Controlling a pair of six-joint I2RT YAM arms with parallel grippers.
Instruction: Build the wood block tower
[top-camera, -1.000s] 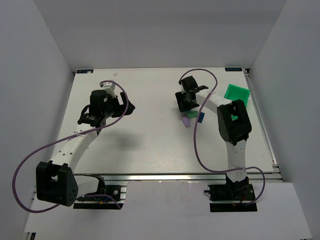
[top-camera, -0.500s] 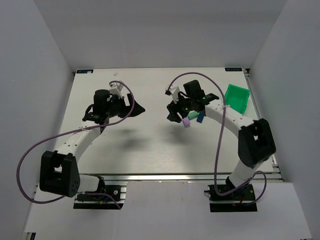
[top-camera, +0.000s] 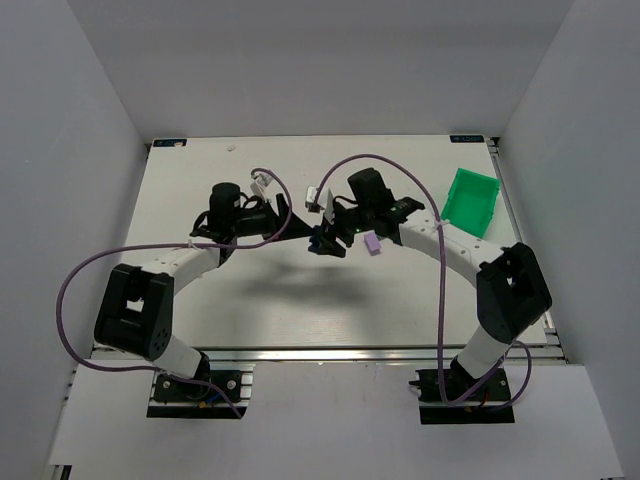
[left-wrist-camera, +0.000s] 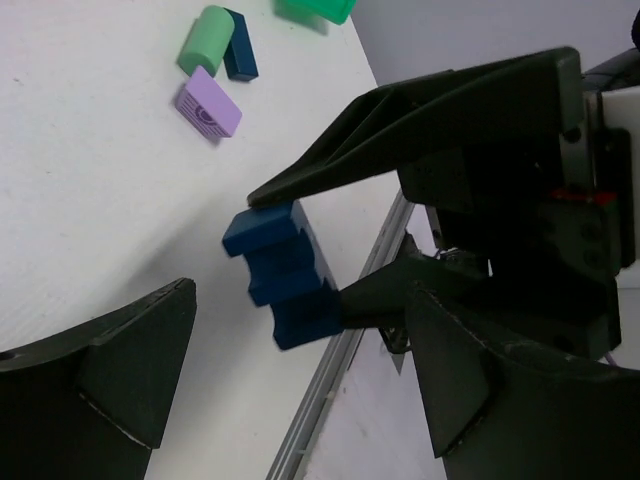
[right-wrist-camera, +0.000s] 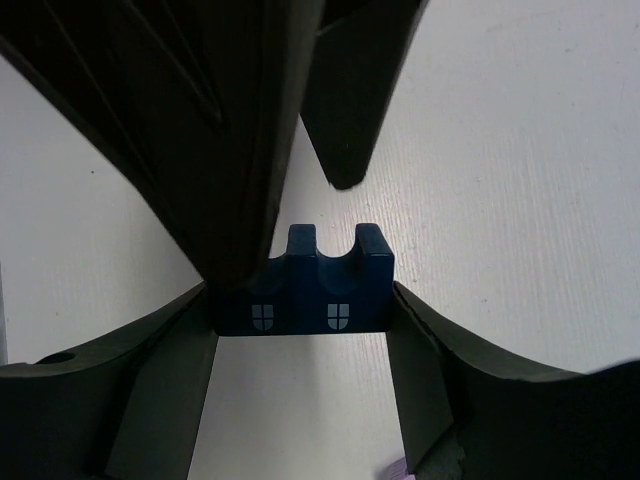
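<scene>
My right gripper (top-camera: 327, 243) is shut on a dark blue notched block (right-wrist-camera: 305, 290) with small painted windows and holds it above the table, near the middle. In the left wrist view the same block (left-wrist-camera: 280, 270) sits between the right gripper's black fingers. My left gripper (top-camera: 283, 215) is open and empty, right beside that block, with its fingers (right-wrist-camera: 340, 100) just short of it. A lilac block (left-wrist-camera: 208, 108), a mint green cylinder (left-wrist-camera: 205, 38) and a second dark blue block (left-wrist-camera: 240, 45) lie together on the table. The lilac block (top-camera: 373, 242) also shows from above.
A bright green plastic bin (top-camera: 470, 200) stands at the table's right edge. The white table (top-camera: 260, 290) ends in a metal rail at the near side. Purple cables loop over both arms.
Both arms have swung in toward the table's middle. My right gripper has moved left, away from the blocks on the table. My left gripper has moved right until the two grippers meet.
</scene>
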